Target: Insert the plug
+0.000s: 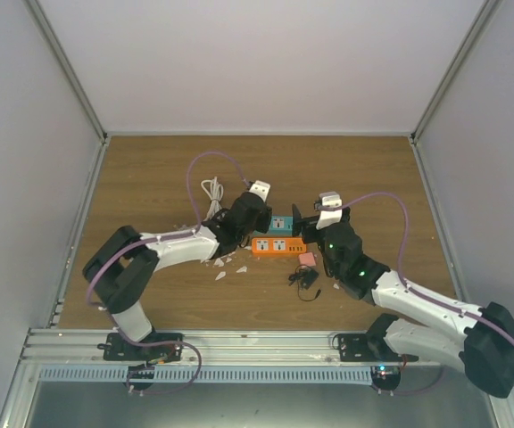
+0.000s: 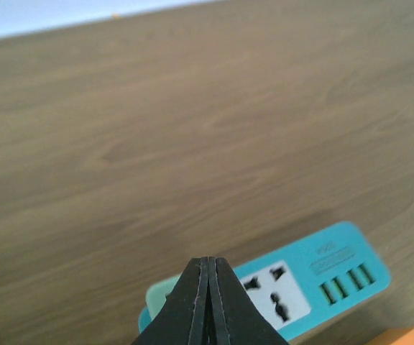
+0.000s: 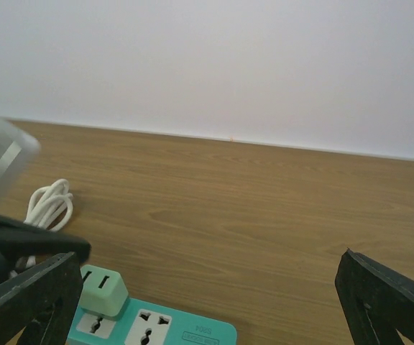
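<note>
A teal power strip (image 1: 281, 223) lies mid-table. A mint green plug adapter (image 3: 103, 291) sits on its left end over a socket. In the left wrist view the strip (image 2: 336, 269) shows a free socket and several USB ports, and the adapter (image 2: 158, 295) is partly hidden behind my fingers. My left gripper (image 2: 208, 267) is shut with nothing between the fingers, its tip just above the adapter; it also shows in the top view (image 1: 262, 207). My right gripper (image 3: 208, 262) is open wide and empty, just right of the strip (image 1: 303, 217).
An orange power strip (image 1: 277, 245) lies right in front of the teal one. A pink block (image 1: 307, 259) and a black plug with cord (image 1: 304, 278) lie near the right arm. A coiled white cable (image 1: 212, 189) lies at the back left. White scraps (image 1: 226, 265) lie by the left arm.
</note>
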